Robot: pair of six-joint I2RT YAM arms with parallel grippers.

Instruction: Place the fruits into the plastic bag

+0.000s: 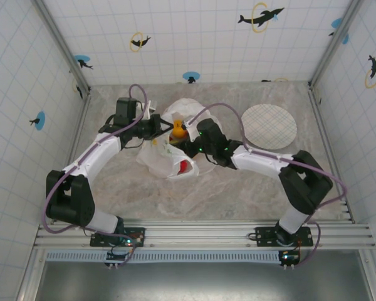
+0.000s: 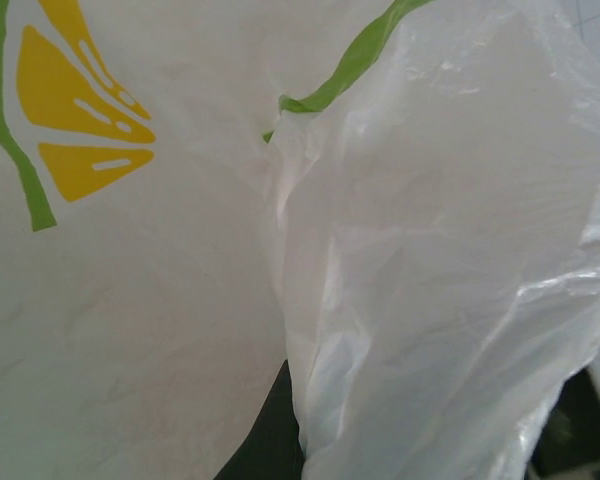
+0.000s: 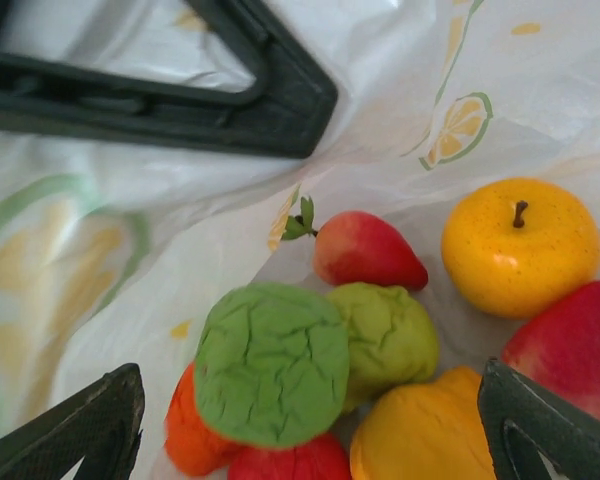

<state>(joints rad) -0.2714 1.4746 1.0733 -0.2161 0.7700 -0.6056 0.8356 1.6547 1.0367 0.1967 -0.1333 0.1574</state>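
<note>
A: So, how will the fruits (image 3: 380,340) feel when you pick one up?

B: Light and hard, I think. They look like shiny toys, so they may slip. Take one around its fat middle, not by the stem.

A: And the plastic bag (image 1: 166,160)?

B: Very thin and floppy. It folds over by itself, so you should hold it by the rim or a loop to keep the mouth wide.

A: What do they look like?

B: You can see a yellow apple (image 3: 520,245), a red strawberry (image 3: 365,250) with a green leaf, two bumpy green ones, a red apple (image 3: 575,350), and orange and red ones below. They lie together inside the bag. The bag is white and you can almost see through it. It has yellow citrus slices and green lines on it.

A: And the grippers?

B: Your left gripper (image 1: 155,125) is clenched on the bag's edge. Your right gripper (image 3: 310,385) hangs over the fruits, wide apart, with nothing in it.

A: Where is it all?

B: The bag sits in the middle of the table (image 1: 238,182), between your arms. The round checked plate (image 1: 269,125) is off to the right.
</note>
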